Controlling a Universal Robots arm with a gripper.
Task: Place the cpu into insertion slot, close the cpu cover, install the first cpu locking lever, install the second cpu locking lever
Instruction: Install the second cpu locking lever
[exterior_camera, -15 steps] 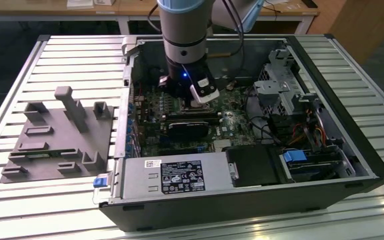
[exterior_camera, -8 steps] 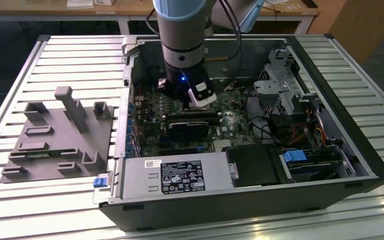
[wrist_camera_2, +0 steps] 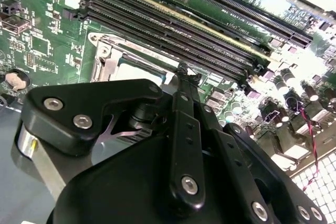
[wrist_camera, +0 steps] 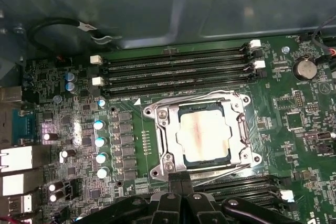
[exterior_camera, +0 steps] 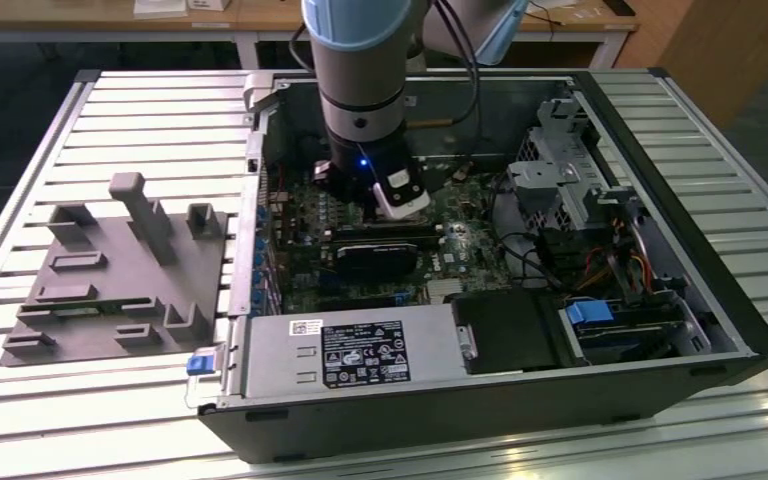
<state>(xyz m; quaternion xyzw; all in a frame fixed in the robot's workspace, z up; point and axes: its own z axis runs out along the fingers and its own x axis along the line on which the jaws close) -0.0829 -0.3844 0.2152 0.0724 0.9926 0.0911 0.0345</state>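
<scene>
One arm is reaching down into the open computer case (exterior_camera: pixel 651 330), and its gripper (wrist_camera: pixel 180 181) is hanging just above the green motherboard (wrist_camera: pixel 294 98). In the first wrist view the two black fingertips (wrist_camera: pixel 175 179) are standing pressed together, side by side, with nothing between them, at the edge of the silvery frame of the insertion slot (wrist_camera: pixel 244 129). The cpu (wrist_camera: pixel 203 136) is lying flat inside this slot, its dull grey top showing through the square window of the cpu cover (wrist_camera: pixel 167 132), which is lying down over it. A thin wire lever (wrist_camera: pixel 173 99) is running along the side of the frame that faces the long black memory slots (wrist_camera: pixel 173 72). In the second wrist view the closed fingers (wrist_camera_2: pixel 185 85) are pointing at the socket's metal frame (wrist_camera_2: pixel 107 61) near those same slots. In the exterior view a grey fixture (exterior_camera: pixel 117 270) is resting on the slatted table (exterior_camera: pixel 37 130), at the exterior view's left of the case.
</scene>
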